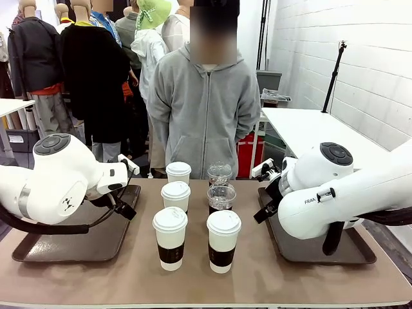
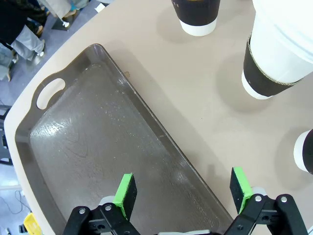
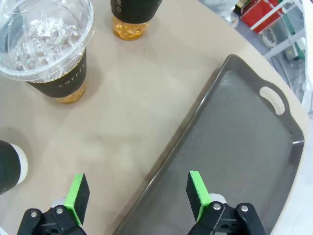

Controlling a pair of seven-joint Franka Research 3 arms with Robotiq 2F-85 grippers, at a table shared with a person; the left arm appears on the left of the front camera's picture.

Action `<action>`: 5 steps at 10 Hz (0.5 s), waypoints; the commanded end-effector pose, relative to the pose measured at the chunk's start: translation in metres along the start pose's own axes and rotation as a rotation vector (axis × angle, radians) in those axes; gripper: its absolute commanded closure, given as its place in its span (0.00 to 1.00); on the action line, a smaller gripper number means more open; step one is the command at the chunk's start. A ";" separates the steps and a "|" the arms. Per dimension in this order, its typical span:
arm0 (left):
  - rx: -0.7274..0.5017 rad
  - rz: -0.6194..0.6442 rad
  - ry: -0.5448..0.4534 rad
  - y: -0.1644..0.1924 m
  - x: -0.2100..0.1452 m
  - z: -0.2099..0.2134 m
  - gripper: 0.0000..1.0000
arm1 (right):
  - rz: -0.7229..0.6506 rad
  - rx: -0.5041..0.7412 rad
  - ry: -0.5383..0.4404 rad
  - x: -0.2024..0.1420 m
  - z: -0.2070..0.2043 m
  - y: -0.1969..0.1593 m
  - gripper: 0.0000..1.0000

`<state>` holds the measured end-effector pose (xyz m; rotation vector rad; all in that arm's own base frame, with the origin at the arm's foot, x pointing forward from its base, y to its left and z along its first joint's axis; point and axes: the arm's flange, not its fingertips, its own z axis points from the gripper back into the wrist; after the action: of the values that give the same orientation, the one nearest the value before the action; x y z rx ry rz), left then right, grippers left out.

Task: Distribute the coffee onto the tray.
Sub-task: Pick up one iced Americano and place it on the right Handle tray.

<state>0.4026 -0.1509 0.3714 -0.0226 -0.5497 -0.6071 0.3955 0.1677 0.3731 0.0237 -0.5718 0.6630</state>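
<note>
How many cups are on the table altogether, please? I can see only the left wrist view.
Observer: Six: four white lidded paper cups and two clear dome-lidded cups, in two rows mid-table.
Operator: Is there a second tray?
Observer: Yes, a right tray lies at the robot's right, with no cup visible on it.
Operator: Is the right gripper free?
Observer: The right gripper is open, holding nothing, above that tray's left edge.
</note>
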 end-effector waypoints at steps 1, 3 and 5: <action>0.000 0.001 0.000 0.000 0.000 0.000 0.00 | 0.000 0.000 0.000 0.000 0.000 0.000 0.00; 0.000 0.001 0.000 0.000 0.000 0.000 0.00 | 0.000 0.000 0.000 0.000 0.000 0.000 0.00; 0.000 0.000 0.000 0.000 0.000 0.000 0.00 | 0.000 0.000 0.000 0.000 0.000 0.000 0.00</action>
<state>0.4026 -0.1510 0.3714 -0.0226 -0.5497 -0.6073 0.3955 0.1677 0.3731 0.0237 -0.5718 0.6630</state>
